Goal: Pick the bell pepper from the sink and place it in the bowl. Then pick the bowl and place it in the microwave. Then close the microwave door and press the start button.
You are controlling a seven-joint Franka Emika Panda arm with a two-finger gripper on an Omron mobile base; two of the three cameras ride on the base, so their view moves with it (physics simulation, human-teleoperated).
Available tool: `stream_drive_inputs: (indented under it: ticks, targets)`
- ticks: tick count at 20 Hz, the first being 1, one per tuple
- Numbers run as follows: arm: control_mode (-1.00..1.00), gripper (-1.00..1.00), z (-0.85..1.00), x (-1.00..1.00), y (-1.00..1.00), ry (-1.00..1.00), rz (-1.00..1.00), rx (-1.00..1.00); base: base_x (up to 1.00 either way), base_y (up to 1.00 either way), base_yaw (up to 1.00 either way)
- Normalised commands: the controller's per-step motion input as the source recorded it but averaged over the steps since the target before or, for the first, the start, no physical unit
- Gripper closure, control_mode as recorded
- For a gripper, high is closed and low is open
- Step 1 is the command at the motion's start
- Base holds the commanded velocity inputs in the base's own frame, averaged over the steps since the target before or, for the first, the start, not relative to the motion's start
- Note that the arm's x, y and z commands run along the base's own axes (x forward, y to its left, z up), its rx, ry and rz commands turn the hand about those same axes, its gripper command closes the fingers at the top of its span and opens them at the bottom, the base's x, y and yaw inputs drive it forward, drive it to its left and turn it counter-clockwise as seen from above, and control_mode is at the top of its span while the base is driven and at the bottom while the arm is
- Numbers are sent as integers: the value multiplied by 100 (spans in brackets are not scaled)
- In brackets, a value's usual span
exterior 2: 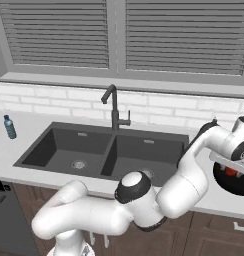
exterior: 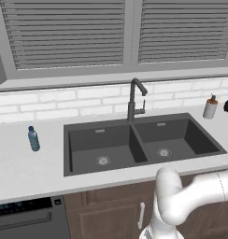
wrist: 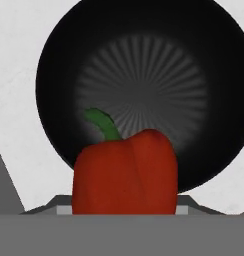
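The red bell pepper with its green stem is held in my gripper, whose fingertips show on either side of it in the hand view. It hangs just above the near rim of the round black bowl. In the right base view the hand is at the far right over the bowl on the counter, with a bit of the red bell pepper under it. The dark double sink lies to the left, both basins bare. The microwave and its door are out of view.
A tall dark faucet stands behind the sink. A water bottle is on the counter at the left, and a soap dispenser at the back right. White counter surrounds the bowl. A dark appliance front sits below left.
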Motion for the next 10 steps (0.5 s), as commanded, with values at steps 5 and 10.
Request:
stream_drive_inputs:
  ticks: [5, 10]
  targets:
    - [-100, 100, -22, -16, 91, -17, -2, -29, 0, 0, 0]
    - [-100, 100, -2, 0, 68, -8, -9, -28, 0, 0, 0]
